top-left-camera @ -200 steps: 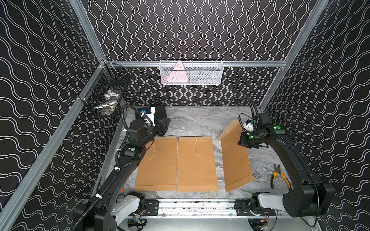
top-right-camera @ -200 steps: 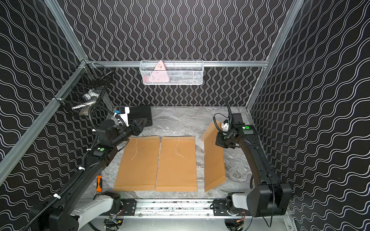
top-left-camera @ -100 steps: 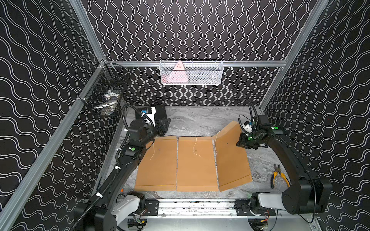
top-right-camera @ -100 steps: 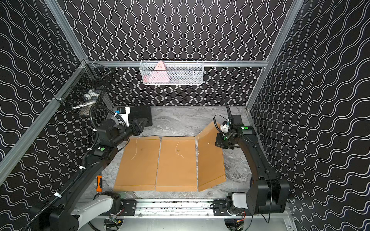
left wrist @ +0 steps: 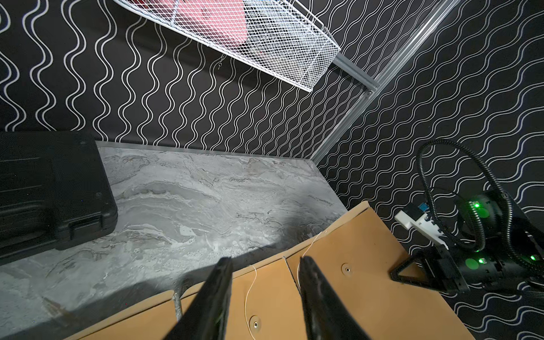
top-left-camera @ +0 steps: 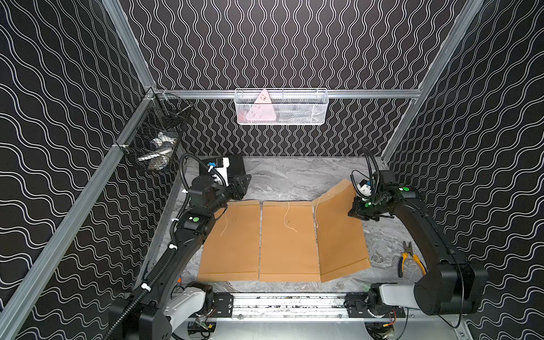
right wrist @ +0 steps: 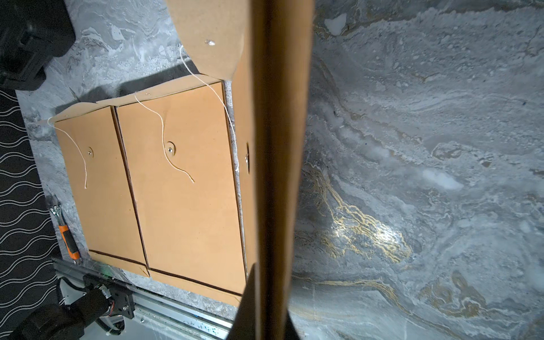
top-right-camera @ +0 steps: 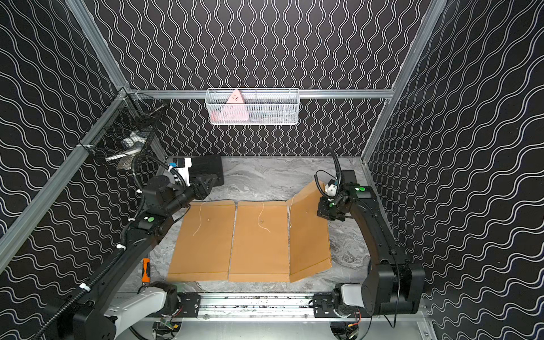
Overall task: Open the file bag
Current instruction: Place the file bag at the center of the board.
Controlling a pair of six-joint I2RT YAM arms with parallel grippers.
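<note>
The rightmost kraft file bag [top-left-camera: 338,235], tilted up near the worktop's [top-left-camera: 294,179] right edge, looks light and floppy; the right gripper [top-left-camera: 352,210] pinches its long edge, the half-open left gripper [left wrist: 265,261] is empty, and the loose flap [top-left-camera: 338,190] seems the best hold.

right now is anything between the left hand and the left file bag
Nothing visible does. The left hand hovers open by the far edge of the left file bag, with only air between. The black case sits behind it, off that path.
</note>
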